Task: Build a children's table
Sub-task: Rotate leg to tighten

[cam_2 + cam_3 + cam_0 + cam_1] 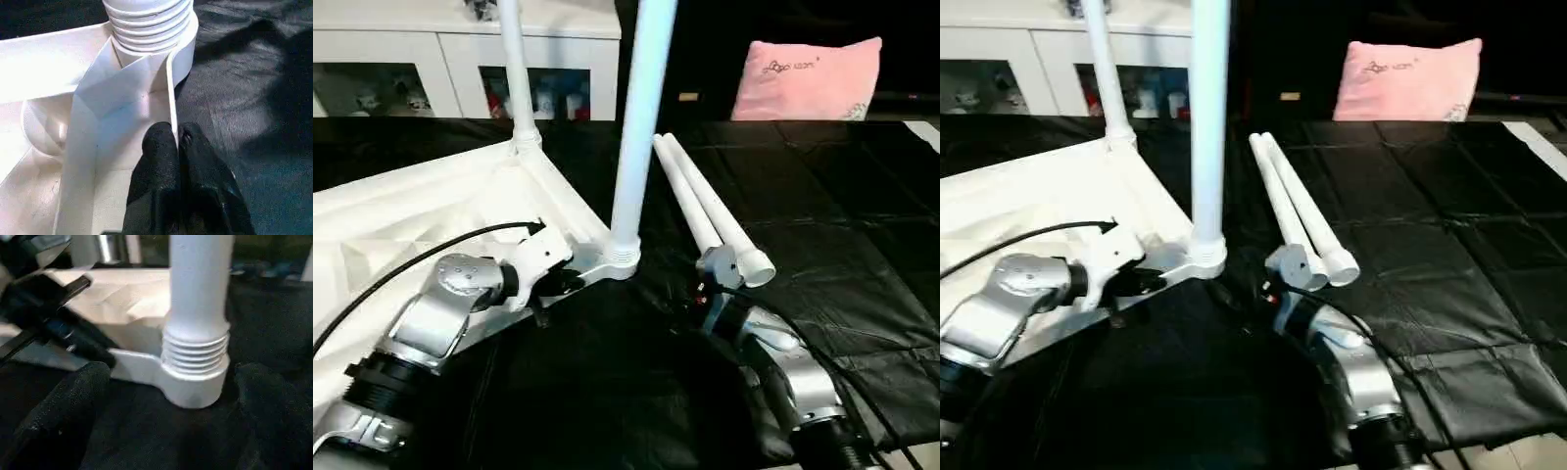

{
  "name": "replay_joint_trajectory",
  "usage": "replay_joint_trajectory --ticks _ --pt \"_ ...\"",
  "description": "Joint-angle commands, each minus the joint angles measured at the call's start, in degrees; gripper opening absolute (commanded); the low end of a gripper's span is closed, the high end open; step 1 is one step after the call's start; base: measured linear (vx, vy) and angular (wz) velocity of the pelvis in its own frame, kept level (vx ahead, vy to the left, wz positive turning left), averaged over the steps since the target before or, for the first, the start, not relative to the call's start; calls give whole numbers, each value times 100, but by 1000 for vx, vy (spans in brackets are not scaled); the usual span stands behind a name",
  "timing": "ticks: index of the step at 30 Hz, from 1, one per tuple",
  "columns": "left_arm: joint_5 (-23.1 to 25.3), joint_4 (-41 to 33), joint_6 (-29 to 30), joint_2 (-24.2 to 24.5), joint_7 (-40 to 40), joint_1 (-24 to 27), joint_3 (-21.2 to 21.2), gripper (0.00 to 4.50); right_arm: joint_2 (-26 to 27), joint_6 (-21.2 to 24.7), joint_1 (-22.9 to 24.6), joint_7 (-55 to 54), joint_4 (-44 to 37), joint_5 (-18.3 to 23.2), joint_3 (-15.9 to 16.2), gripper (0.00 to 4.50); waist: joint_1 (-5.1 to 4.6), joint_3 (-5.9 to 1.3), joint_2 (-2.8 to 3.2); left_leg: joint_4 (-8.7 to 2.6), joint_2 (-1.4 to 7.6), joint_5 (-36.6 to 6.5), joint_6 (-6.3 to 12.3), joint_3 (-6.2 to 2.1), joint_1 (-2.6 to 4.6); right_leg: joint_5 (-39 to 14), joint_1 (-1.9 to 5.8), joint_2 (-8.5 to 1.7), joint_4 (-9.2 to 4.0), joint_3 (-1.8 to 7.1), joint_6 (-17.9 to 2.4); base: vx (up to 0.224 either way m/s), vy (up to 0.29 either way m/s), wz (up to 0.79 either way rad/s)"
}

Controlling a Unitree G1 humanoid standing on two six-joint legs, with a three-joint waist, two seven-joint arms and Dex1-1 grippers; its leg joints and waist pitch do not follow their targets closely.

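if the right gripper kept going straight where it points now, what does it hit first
Probably the threaded base of the upright leg in the tabletop's corner socket, which sits between the open right gripper's fingers; depth is unclear.

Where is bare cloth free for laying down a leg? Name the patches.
Free: the black cloth between the two loose legs and the pink cushion. Crowded: around the near standing leg, with the tabletop, left gripper and right gripper.

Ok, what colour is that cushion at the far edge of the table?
Pink, with small dark lettering on it. The cushion shows best in the left eye view.
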Motion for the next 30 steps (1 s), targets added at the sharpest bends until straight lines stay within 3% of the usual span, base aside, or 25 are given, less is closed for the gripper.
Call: replay_joint_trajectory --ticks 1,4,8,11,15,17,18,19,20,22,23,24,25,26,27,28,30 --pt "126 141 -171 126 -250 15 -163 0 -92 94 -24 104 -204 -14 -2 445 -6 -356 138 -317 40 -1818 -91 30 77 -1531 223 -217 -359 168 -865 0 0 0" --pt "139 293 -614 285 -583 15 -257 0 -216 224 -167 217 -265 40 -6 445 -14 -371 60 -295 42 -1582 -71 53 68 -1353 234 -214 -320 168 -921 0 0 0" --pt "194 487 -1069 425 -921 -40 -411 0 -417 390 -302 583 -348 119 66 445 -5 -376 94 -272 55 -1527 -70 56 86 -1137 226 -208 -270 165 -987 0 0 0" --pt "176 486 -1155 439 -1051 -64 -438 0 -559 472 -361 844 -361 191 88 445 1 -363 56 -273 58 -1720 -100 52 87 -1276 227 -218 -258 165 -1017 0 0 0" --pt "54 370 -1211 318 -1269 -55 -502 0 -808 625 -473 1370 -186 400 15 445 19 -376 80 -251 59 -1803 -87 55 95 -1246 228 -229 -254 170 -1070 0 0 0" --pt "142 373 -1324 324 -1251 -22 -566 0 -856 663 -488 1456 -108 404 17 445 42 -370 61 -239 57 -1743 -64 66 92 -1219 223 -236 -250 176 -1094 0 0 0" --pt "113 381 -1347 330 -1307 -20 -559 0 -835 707 -543 1503 -59 419 27 445 79 -364 217 -240 54 -1796 -104 49 105 -1275 206 -249 -244 184 -1088 0 0 0" --pt "60 385 -1353 341 -1370 -13 -533 0 -798 665 -609 1496 12 379 47 445 53 -357 149 -239 48 -1863 -102 66 93 -1317 208 -235 -284 183 -1071 0 0 0" --pt "11 394 -1366 351 -1422 -5 -507 0 -766 633 -649 1490 50 349 63 445 58 -368 189 -233 44 -1950 -156 53 105 -1381 208 -238 -267 177 -1092 0 0 0" --pt "-25 423 -1398 401 -1517 11 -495 0 -705 565 -735 1427 129 266 102 445 55 -372 123 -228 38 -1935 -172 56 94 -1429 221 -233 -261 172 -1109 0 0 0" --pt "17 443 -1448 445 -1530 35 -508 0 -674 554 -749 1410 125 283 99 445 70 -366 147 -232 45 -1939 -173 54 107 -1497 208 -235 -264 173 -1095 0 0 0" --pt "43 510 -1484 453 -1519 54 -484 0 -644 562 -769 1441 170 325 94 445 77 -362 22 -231 56 -1883 -128 58 95 -1616 211 -242 -255 170 -1065 0 0 0" --pt "57 503 -1476 454 -1478 95 -465 0 -649 547 -746 1443 180 311 108 445 87 -358 62 -234 55 -1892 -126 54 99 -1691 201 -249 -258 175 -1047 0 0 0" --pt "59 406 -1448 493 -1456 172 -446 0 -699 558 -688 1499 113 279 167 445 55 -344 -91 -237 66 -1917 -104 68 83 -1874 197 -245 -283 169 -973 0 0 0" --pt "52 330 -1425 519 -1455 212 -440 0 -738 574 -654 1538 58 254 208 445 85 -340 0 -251 73 -1920 -120 46 93 -2013 190 -263 -269 174 -919 0 0 0" --pt "-81 235 -1297 511 -1520 234 -385 0 -743 710 -649 1564 -31 350 175 445 59 -338 -88 -247 79 -1922 -104 60 88 -2058 180 -258 -290 174 -885 0 0 0" --pt "-245 257 -1124 416 -1615 140 -301 0 -756 839 -765 1719 22 516 63 445 62 -342 -60 -251 77 -1902 -122 51 94 -1980 174 -253 -263 176 -897 0 0 0"
